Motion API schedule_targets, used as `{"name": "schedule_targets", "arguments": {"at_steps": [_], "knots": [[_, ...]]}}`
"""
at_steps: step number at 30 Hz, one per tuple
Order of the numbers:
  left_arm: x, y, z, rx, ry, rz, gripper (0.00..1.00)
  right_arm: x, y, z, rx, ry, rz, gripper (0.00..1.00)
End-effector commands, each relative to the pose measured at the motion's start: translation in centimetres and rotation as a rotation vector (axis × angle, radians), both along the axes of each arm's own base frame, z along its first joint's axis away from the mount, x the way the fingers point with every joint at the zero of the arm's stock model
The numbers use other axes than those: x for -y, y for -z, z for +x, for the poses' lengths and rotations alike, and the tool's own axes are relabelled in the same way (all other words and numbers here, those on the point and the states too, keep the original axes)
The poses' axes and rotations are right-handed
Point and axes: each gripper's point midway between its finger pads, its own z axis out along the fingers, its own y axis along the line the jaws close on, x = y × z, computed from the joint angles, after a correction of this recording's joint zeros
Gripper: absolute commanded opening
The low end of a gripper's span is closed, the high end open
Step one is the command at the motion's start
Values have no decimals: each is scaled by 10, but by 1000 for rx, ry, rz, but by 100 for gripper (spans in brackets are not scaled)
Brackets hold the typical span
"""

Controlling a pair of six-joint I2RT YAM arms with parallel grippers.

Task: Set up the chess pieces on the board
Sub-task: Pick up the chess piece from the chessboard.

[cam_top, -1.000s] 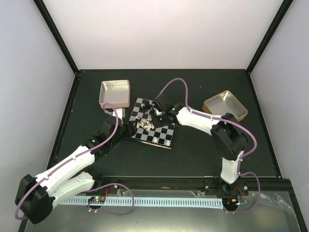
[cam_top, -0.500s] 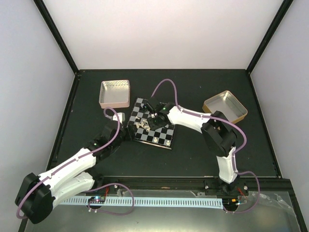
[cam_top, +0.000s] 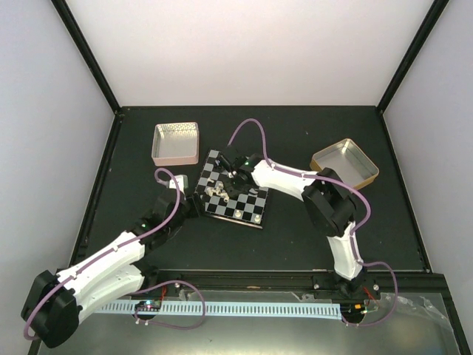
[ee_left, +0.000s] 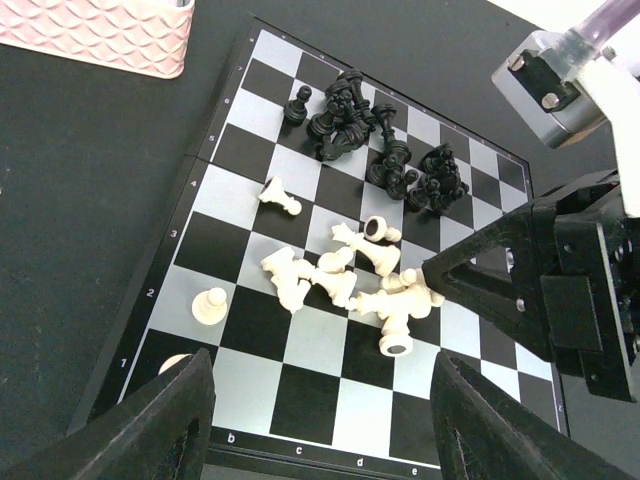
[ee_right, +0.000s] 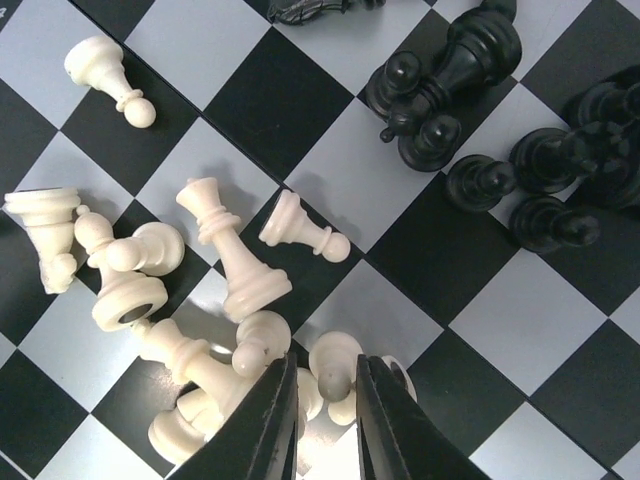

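The board (cam_top: pixel 250 201) lies tilted mid-table. In the left wrist view, cream-white chess pieces (ee_left: pixel 345 275) lie toppled in a heap at its middle and black chess pieces (ee_left: pixel 375 145) are heaped at its far side. One white pawn (ee_left: pixel 209 305) stands near the left edge. My left gripper (ee_left: pixel 325 420) is open and empty above the board's near edge (cam_top: pixel 191 207). My right gripper (ee_right: pixel 324 358) is down in the white heap (cam_top: pixel 233 177). Its jaws are narrowly apart, either side of an upright white pawn (ee_right: pixel 338 352), with a small gap showing.
A pink tin (cam_top: pixel 176 143) sits at the far left of the board and a gold tin (cam_top: pixel 344 161) at the far right. Black pieces (ee_right: pixel 450 85) lie just beyond the right gripper. The enclosure walls rise behind.
My right gripper has moved slightly left over the board. My left arm has drawn back a little toward the near left.
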Motion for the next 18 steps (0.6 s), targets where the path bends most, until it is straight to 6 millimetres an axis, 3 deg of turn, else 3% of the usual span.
{"name": "schedule_targets", "arguments": {"at_steps": [1, 12, 18], "knots": [[-2, -10, 8, 34, -29, -20, 61, 0, 4, 4, 6, -3, -25, 17], [-1, -10, 8, 31, -26, -16, 61, -1, 7, 6, 8, 1, -31, 11], [0, -10, 9, 29, -23, -13, 61, -3, -15, 10, 60, 8, 16, 7]]}}
